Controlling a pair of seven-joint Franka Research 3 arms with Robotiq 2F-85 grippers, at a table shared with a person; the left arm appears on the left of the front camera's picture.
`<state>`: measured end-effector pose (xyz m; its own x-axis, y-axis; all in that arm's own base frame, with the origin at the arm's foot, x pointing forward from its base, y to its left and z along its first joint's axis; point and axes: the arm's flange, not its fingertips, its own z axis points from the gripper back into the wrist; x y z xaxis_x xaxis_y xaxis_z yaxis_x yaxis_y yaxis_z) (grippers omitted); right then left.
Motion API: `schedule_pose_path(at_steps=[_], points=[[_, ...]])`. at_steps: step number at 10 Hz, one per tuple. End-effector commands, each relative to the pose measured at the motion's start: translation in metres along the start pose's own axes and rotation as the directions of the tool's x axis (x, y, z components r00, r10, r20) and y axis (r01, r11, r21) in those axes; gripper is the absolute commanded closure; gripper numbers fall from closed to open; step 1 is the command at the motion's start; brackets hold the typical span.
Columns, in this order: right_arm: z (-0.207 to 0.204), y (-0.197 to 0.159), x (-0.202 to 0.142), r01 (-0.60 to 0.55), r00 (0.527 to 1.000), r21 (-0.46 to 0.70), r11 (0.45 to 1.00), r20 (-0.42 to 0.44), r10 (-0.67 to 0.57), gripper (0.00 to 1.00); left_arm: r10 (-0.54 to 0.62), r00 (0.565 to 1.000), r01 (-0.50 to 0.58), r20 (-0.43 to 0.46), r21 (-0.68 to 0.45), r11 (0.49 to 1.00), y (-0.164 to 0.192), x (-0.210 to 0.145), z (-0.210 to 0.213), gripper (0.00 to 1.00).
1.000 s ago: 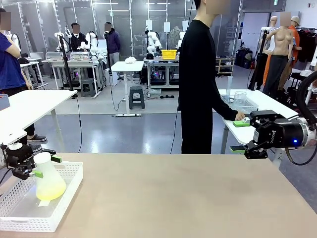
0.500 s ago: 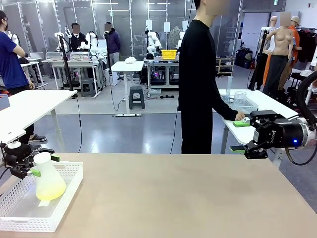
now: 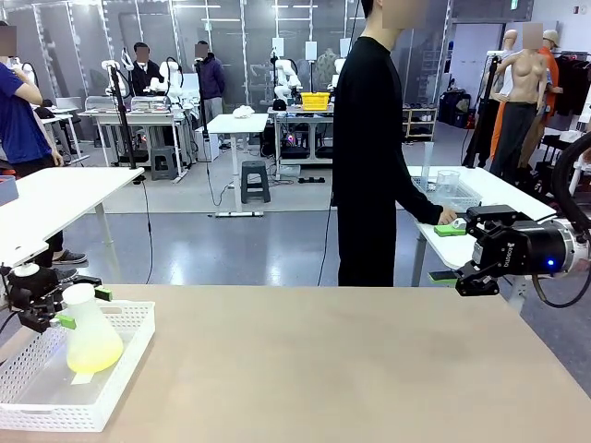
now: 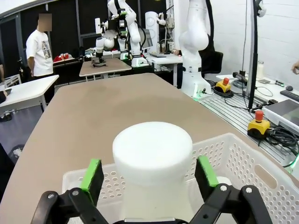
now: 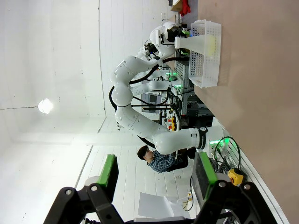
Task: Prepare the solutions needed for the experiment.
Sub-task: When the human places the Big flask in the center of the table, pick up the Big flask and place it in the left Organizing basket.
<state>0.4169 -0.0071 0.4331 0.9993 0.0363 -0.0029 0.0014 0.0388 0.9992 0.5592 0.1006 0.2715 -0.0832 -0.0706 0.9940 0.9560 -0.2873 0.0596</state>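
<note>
- One frosted flask (image 3: 90, 334) stands upright in the white basket (image 3: 120, 388) at your left; the solutions (image 3: 92, 354) pool pale yellow-green in its belly.
- Left gripper (image 4: 150, 173) brackets the flask's neck, jaws spread, pads apparently not touching.
- Take the neck: light, stiff plastic, probably slick; liquid will slosh.
- Right gripper (image 3: 454, 275) hangs open, empty.

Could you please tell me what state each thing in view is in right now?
left gripper: open, fingers on either side of the flask's neck, not clamped.
right gripper: open, empty, held off the table's right edge.
flask: upright in the basket, stopper on top.
solutions: pale yellow-green, filling the flask's lower part.
basket: white, on the table's left end, holding the flask.
</note>
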Motion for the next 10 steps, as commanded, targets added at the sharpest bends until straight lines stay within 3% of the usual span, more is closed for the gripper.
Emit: schedule_pose_path(at_steps=[1,3,4,6,7,8,10], points=[[0.000,0.002,0.001,-0.005,1.000,0.010,1.000,-0.001,0.005,0.15,-0.002,1.000,0.003,-0.019,0.049,0.999,-0.009,0.016,0.032,0.00],[0.000,0.002,0.001,-0.005,1.000,0.010,1.000,-0.001,0.005,0.15,0.037,0.999,-0.037,0.008,0.075,0.997,-0.023,0.026,0.062,0.00],[0.000,0.002,0.001,-0.005,1.000,0.010,1.000,-0.001,0.005,0.15,0.086,0.993,-0.091,0.086,0.058,0.994,-0.030,0.031,0.069,0.00],[0.000,0.002,0.001,-0.005,1.000,0.010,1.000,-0.001,0.005,0.15,0.358,0.927,-0.368,0.107,0.088,0.926,-0.058,0.066,0.072,0.00],[0.000,0.002,0.001,-0.005,1.000,0.010,1.000,-0.001,0.005,0.15,0.393,0.912,-0.405,0.117,0.106,0.908,-0.067,0.084,0.071,0.00],[0.000,0.002,0.001,-0.005,1.000,0.010,1.000,-0.001,0.005,0.15,0.549,0.823,-0.563,0.146,0.081,0.823,-0.078,0.101,0.064,0.00],[0.000,0.002,0.001,-0.005,1.000,0.010,1.000,-0.001,0.005,0.15,0.692,0.719,-0.689,0.068,-0.056,0.722,-0.098,0.135,0.043,0.00]])
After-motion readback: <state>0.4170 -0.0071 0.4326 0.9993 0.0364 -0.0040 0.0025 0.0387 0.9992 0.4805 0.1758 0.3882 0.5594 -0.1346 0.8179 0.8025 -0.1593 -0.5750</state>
